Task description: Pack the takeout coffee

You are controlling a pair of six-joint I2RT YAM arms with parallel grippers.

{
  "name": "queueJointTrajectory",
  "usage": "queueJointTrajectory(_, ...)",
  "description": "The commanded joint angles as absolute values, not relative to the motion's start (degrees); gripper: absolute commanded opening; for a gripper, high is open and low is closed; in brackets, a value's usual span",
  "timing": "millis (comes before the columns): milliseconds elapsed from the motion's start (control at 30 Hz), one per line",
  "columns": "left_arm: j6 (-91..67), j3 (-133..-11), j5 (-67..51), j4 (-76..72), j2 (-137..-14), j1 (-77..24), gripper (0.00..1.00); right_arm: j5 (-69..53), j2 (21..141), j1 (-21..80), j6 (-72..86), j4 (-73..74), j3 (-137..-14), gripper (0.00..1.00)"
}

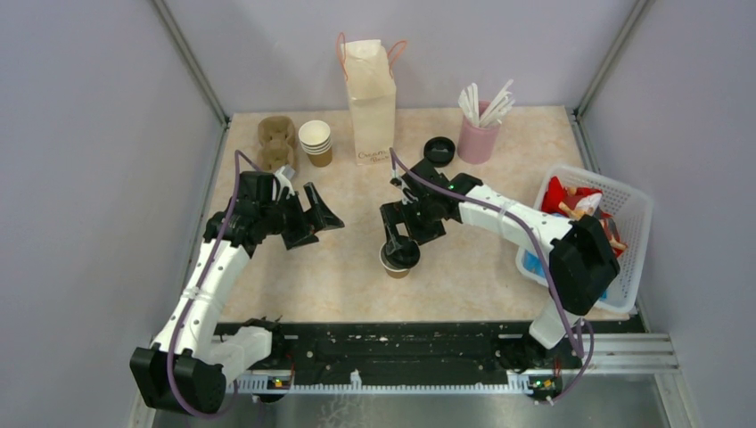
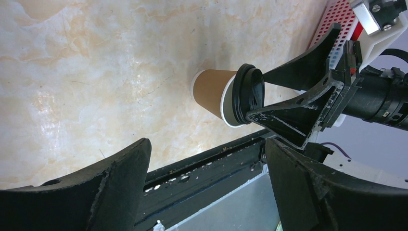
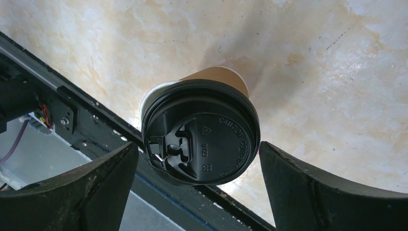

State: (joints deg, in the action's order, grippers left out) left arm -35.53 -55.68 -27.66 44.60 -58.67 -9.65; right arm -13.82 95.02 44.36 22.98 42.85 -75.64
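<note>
Takeout coffee point(image 3: 216, 79) stands open below the lid held in my right gripper point(image 3: 198, 150); I'd line the lid point(image 3: 211, 144) up with the cup and press it on gently. Left gripper point(image 1: 326, 230) is wide open, empty.

Pale lilac walls point(image 1: 89, 134), beige marbled tabletop point(image 1: 339, 276), black rail point(image 1: 401, 343) along near edge, even light

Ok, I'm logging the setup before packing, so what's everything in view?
takeout coffee: one, brown with white rim, lid not yet on, centre front
paper bag: one, cream, back centre
paper cups: one stack, brown, white rims, back left
cup carrier: one, brown, beside that stack
loose lid: one, black, right of the bag
pink cup: one, holding white sticks, back right
basket: one, white, red packets inside, right edge
left gripper: black, open, empty
right gripper: black, holding the coffee's lid
</note>
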Motion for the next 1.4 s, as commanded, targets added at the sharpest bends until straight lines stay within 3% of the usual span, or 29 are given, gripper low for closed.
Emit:
queueJointTrajectory(0, -34.51, -55.33, -28.81, 42.35, -58.83, -9.58, 0.94, -13.07, 95.11, 44.85, 21.85, 42.35, -75.88, 0.94)
queueJointTrajectory(700, -34.71, -55.07, -29.01, 42.19, -58.43, -9.61, 0.95, -9.32, 95.83, 47.04, 20.69, 44.31, -78.35, 0.78)
queueJointTrajectory(1367, -34.72, -55.29, -28.96, 41.98, -58.42, -9.62, 0.95, 3.32, 100.47, 54.90, 17.32, 54.10, -88.10, 0.80)
